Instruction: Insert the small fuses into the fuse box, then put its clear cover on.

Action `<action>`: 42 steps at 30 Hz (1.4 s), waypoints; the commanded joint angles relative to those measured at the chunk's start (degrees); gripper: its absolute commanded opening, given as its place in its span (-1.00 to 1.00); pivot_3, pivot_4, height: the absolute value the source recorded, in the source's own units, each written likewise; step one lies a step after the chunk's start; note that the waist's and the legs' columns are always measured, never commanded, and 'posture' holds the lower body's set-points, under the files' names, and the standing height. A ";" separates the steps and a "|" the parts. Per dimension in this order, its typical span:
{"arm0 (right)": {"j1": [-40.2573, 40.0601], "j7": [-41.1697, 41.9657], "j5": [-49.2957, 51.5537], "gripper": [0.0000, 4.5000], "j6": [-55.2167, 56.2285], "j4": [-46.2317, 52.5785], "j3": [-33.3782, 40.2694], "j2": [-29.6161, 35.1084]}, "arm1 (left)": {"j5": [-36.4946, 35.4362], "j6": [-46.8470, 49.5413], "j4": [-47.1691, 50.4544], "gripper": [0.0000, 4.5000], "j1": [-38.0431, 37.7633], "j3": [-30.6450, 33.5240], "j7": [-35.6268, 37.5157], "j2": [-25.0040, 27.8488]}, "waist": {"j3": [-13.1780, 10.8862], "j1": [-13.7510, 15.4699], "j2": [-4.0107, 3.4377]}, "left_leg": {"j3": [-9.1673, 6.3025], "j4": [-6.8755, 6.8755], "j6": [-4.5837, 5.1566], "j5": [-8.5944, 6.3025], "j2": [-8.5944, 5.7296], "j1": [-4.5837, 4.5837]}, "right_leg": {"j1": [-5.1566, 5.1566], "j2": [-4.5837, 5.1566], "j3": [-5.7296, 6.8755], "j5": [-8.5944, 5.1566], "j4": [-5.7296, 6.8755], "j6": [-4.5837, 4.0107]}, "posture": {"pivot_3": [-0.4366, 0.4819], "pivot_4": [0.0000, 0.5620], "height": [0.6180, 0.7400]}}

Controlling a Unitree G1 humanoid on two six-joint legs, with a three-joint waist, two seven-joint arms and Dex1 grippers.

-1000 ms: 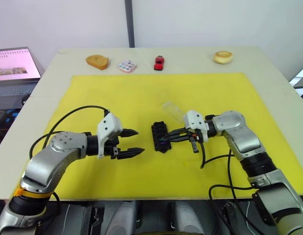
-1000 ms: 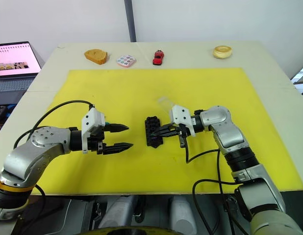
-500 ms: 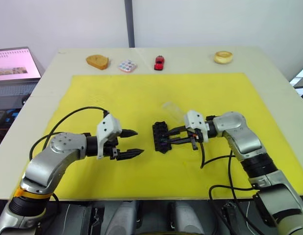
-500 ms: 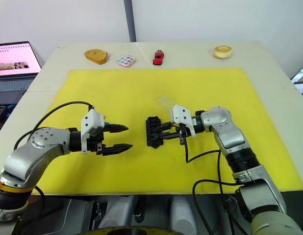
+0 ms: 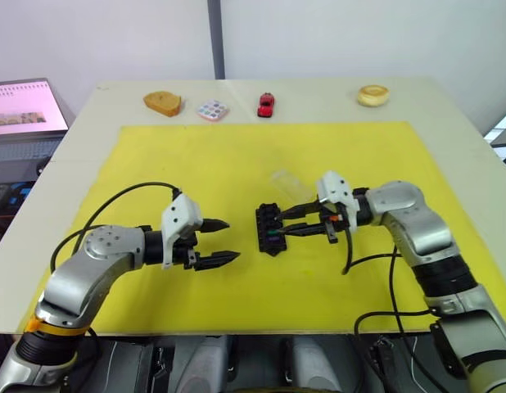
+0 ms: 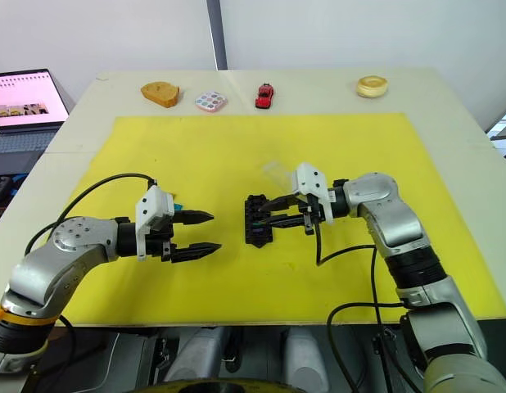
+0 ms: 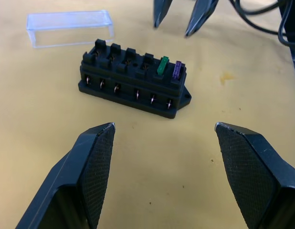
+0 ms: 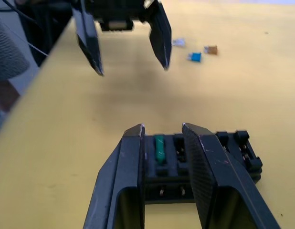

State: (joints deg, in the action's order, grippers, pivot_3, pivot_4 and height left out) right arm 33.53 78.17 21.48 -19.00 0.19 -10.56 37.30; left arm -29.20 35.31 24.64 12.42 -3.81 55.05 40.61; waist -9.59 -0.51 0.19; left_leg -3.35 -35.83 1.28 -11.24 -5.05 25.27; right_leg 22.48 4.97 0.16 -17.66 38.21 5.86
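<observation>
Left eye view | yellow mat (image 5: 237, 155) on beige table (image 5: 458, 131) | left gripper (image 5: 222, 241) wide apart, empty | right gripper (image 5: 277, 223) slightly parted, empty

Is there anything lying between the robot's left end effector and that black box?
No, only bare yellow mat separates the left end effector from the fuse box, seen in its wrist view.

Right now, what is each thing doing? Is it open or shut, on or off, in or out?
Fuse box: uncovered, on the yellow mat, two fuses in.
Green fuse: in its slot.
Purple fuse: in its slot.
Clear cover: off, lying beside the box.
Loose fuses: still out on the mat.
Left claw: open, holding nothing.
Right claw: open, holding nothing, at the box.
Laptop: screen on.
</observation>
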 commanded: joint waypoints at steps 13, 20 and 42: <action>-1.53 -4.73 -2.73 -0.99 0.50 -0.07 -1.77 -3.27 | -0.28 0.19 -0.49 0.56 4.19 0.91 3.73 3.98 | 0.00 -0.03 0.00 | 0.01 0.01 0.00 0.00 -0.01 0.01 | 0.02 0.00 0.00 0.00 0.00 0.00 | -0.05 -0.47 1.00; -2.16 -4.84 -3.90 -0.99 1.58 -1.18 -2.74 -3.25 | -0.44 0.33 0.04 0.56 3.58 0.82 3.26 3.66 | 0.00 -0.03 0.00 | 0.01 0.01 0.00 0.00 -0.01 0.01 | 0.02 0.00 0.00 0.00 0.00 0.00 | -0.05 -0.47 1.00; -5.18 -5.12 -9.58 -0.99 6.82 -5.33 -6.44 -2.49 | -1.18 1.15 0.56 0.56 3.80 1.97 2.24 3.94 | 0.05 -0.04 0.04 | 0.00 0.03 0.00 -0.01 0.00 -0.24 | -0.08 -0.01 0.00 0.00 -0.04 0.00 | -0.05 -0.47 1.00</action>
State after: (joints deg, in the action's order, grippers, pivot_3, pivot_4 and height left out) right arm 29.75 73.02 14.65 -11.44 -3.04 -14.80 34.53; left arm -29.40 36.79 23.78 15.92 -3.61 57.26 43.90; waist -9.53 -0.55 0.23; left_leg -3.36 -35.80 1.29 -11.25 -5.05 25.01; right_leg 22.39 4.96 0.16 -17.66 38.17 5.85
